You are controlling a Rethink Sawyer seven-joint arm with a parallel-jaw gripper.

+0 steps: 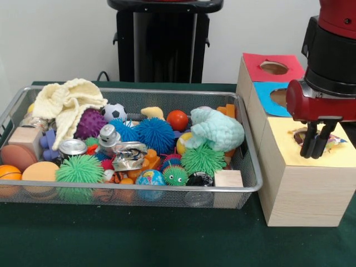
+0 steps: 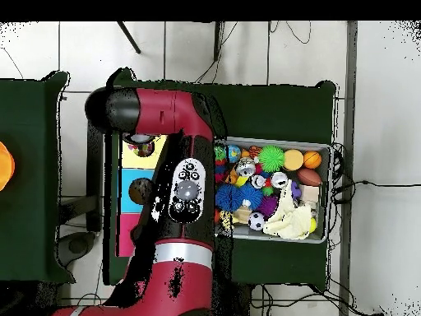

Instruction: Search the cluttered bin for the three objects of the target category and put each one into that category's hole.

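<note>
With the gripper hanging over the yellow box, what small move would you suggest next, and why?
Probably lift and swing back toward the wire bin. The gripper hangs right at the yellow box's hole, its fingers close together with nothing visible between them, so it seems to carry nothing. The bin remains full of toys, so the search would likely resume there.

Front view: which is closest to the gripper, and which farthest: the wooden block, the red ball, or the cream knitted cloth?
Measured from the gripper over the yellow box:
1. Wooden block, at the bin's front corner next to the box.
2. Red ball, mid-bin toward the back.
3. Cream knitted cloth, at the bin's opposite end.
</note>
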